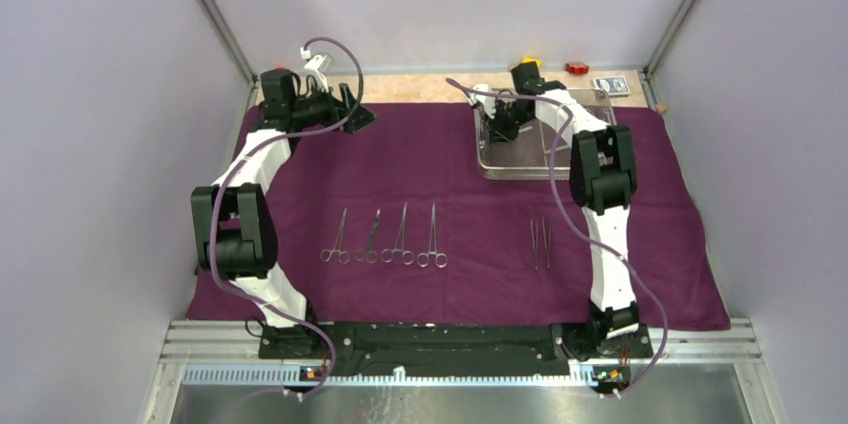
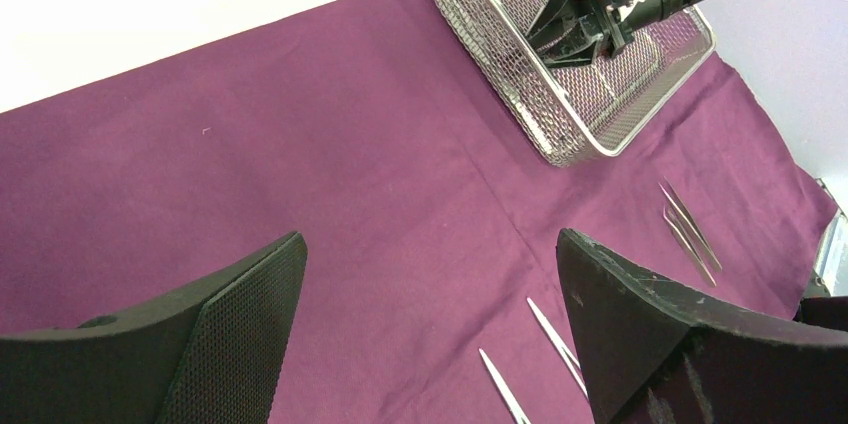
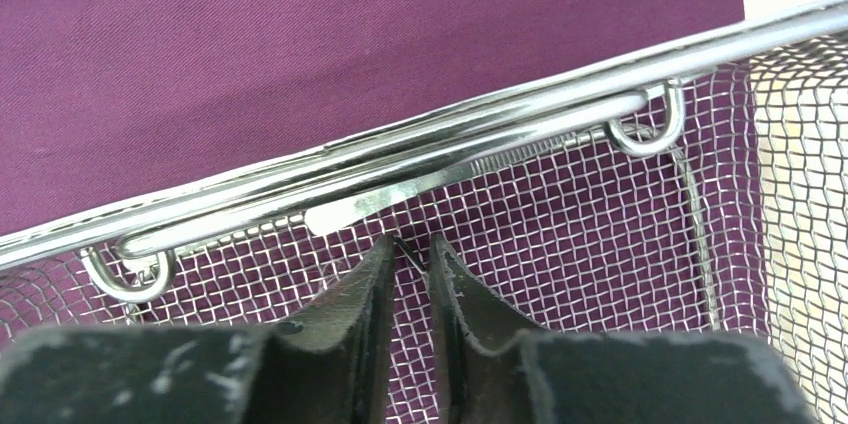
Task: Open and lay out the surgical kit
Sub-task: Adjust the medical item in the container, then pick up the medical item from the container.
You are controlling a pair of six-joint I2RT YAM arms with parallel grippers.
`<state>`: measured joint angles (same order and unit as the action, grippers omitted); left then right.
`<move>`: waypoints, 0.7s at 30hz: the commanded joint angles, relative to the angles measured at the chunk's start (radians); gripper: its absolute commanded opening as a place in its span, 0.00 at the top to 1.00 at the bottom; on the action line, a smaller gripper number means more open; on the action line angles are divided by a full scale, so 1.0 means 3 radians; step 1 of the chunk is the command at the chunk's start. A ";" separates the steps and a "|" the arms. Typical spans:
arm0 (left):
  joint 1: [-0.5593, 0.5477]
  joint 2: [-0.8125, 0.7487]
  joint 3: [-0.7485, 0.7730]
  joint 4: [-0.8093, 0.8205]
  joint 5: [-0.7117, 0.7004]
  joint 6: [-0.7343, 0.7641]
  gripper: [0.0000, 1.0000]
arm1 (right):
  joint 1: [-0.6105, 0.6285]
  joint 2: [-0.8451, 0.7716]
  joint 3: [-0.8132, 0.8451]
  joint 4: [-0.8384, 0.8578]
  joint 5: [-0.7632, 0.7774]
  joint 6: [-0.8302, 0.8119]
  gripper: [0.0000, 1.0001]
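The dark purple cloth wrap lies spread flat over the table. The wire-mesh steel tray sits on it at the back right. Several ring-handled clamps lie in a row at front centre, and two tweezers lie to their right. My right gripper is down inside the tray, with the jaws almost together on a thin sliver. That sliver is by a flat steel tweezers end lying along the tray wall. My left gripper is open and empty, hovering over bare cloth at the back left.
A small blue-white card packet, a red block and a yellow block sit on the bare tabletop behind the tray. Enclosure walls stand on both sides. The tray's hinged handle lies along its rim above my right fingertips.
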<state>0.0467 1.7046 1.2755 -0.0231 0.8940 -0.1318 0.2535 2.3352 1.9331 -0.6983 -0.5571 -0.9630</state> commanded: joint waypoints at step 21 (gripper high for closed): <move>0.0002 0.0044 0.0248 -0.0077 0.0021 0.0172 0.01 | -0.0076 -0.0210 0.0252 0.0354 0.0184 0.0664 1.00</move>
<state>0.0467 1.7088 1.3083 -0.0547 0.8963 -0.1078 0.2455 2.3356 1.9648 -0.6437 -0.5079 -0.8303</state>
